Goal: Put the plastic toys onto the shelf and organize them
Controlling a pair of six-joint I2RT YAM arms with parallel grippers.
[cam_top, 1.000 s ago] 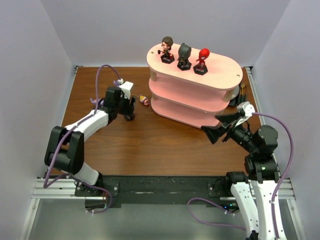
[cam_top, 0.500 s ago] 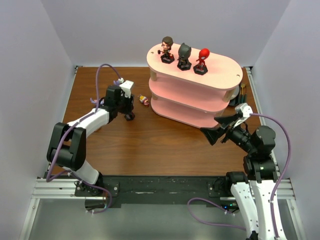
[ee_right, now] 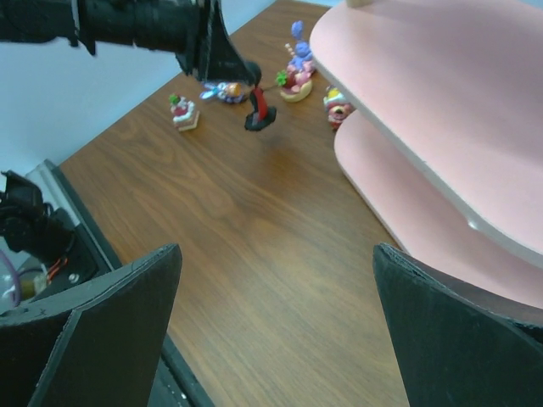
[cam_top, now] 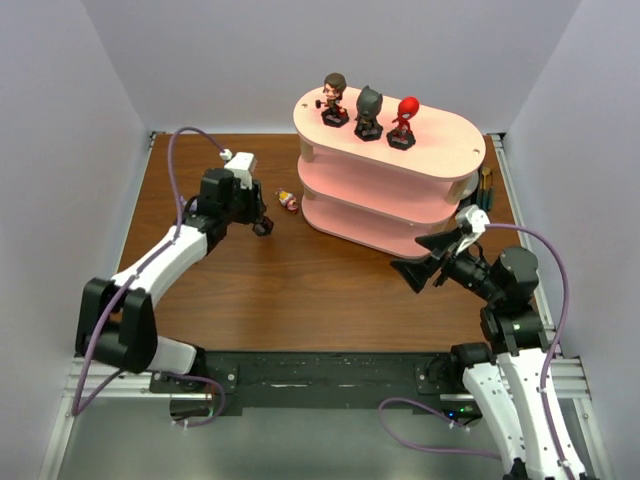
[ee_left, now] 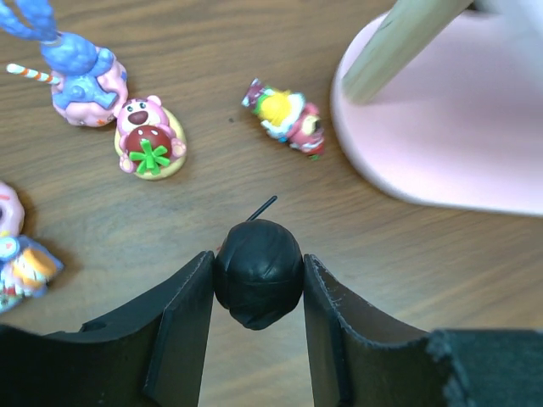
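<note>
Filling most of the top view: brown wooden table [cam_top: 300,290]. Shelf [cam_top: 440,150] stands at the far right of the table, three oval tiers, two pink lower boards, paler top board, short posts between.

Left arm reaches across the left half of the table. Left hand [ee_left: 257,263] is narrowed onto the black-haired figure [ee_left: 259,284], one finger on each side of its round black head, near the left end of the shelf's bottom board. Right wrist view shows that figure's red body and black base hanging under the fingers; base on or off the table, cannot tell.

Right hand [cam_top: 420,257] is spread wide, nothing between the fingers, hovering near the front of the shelf's bottom tier, pointed toward the left arm.

Three big-headed figures stand upright in a row on the left part of the top board, close but apart: brown-haired figure [cam_top: 334,98], black-masked figure [cam_top: 369,110], red-masked figure [cam_top: 404,121].

Dark tools [cam_top: 485,185] lie by the right end of the shelf.

Small toys on the table beyond the left hand:
- purple-blue long-eared creature [ee_left: 81,72], just beside the pink bear toy [ee_left: 148,140] on its yellow base
- red-and-yellow toy [ee_left: 284,119], lying on its side just beside the bottom board
- another colourful toy [ee_left: 21,263], cut off at the left edge of the left wrist view
</note>
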